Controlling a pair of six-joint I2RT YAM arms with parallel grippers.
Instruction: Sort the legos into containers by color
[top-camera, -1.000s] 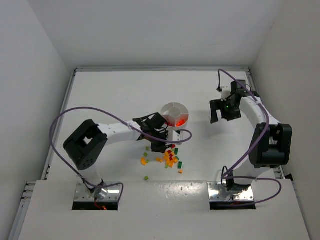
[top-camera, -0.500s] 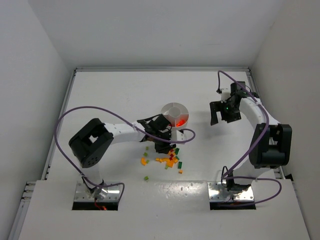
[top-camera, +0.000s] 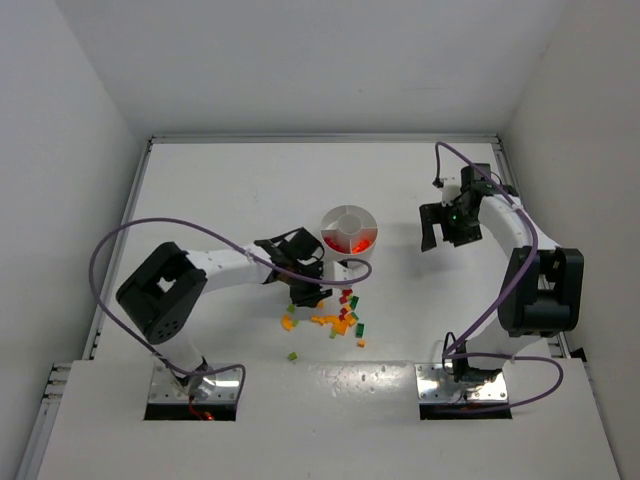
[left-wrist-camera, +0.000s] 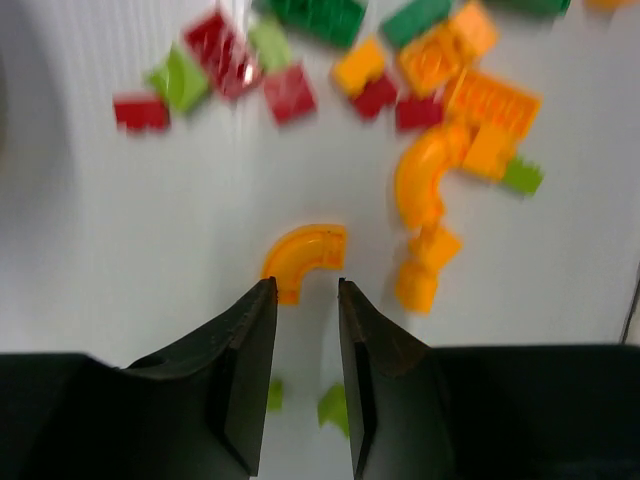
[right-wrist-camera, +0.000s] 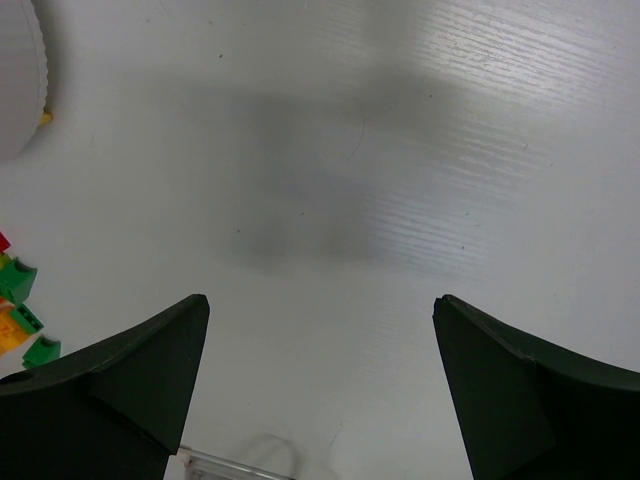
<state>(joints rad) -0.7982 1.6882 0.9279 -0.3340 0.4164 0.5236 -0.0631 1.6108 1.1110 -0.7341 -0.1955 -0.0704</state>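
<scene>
Left hand (top-camera: 305, 292) low over the surface (top-camera: 230, 190), at the far-left edge of the legos (top-camera: 340, 315), just near-left of the round white dish (top-camera: 345, 214). From the left wrist, left hand (left-wrist-camera: 300, 285) with its two dark fingers (left-wrist-camera: 245, 370) a narrow gap apart, bare white surface showing between them, nothing gripped. Curved orange brick (left-wrist-camera: 305, 255) flat on the surface just beyond the fingertips, touching neither as far as can be told. Farther out, a second orange curve (left-wrist-camera: 420, 180) among square orange pieces, several red bricks (left-wrist-camera: 225, 65), a pale green brick (left-wrist-camera: 180, 80) and dark green bricks (left-wrist-camera: 320, 15) at the far edge of that view; picture slightly blurred.

From above, legos loose on the surface in a small patch of red, orange, yellow and green, just near the dish and a little to its left. One green brick (top-camera: 292, 355) apart from the rest, nearer the arm bases. Red pieces (top-camera: 352, 242) inside the dish, in its near-left and near-right compartments; the rest white from here, contents too small to tell.

Right hand (top-camera: 448, 238) well to the right of the dish, above bare surface. From the right wrist, right hand (right-wrist-camera: 320, 300) spread wide, nothing between the fingers. Dish rim (right-wrist-camera: 15, 90) at the far-left corner of that view; a few green bricks (right-wrist-camera: 15, 280) at its left edge.
</scene>
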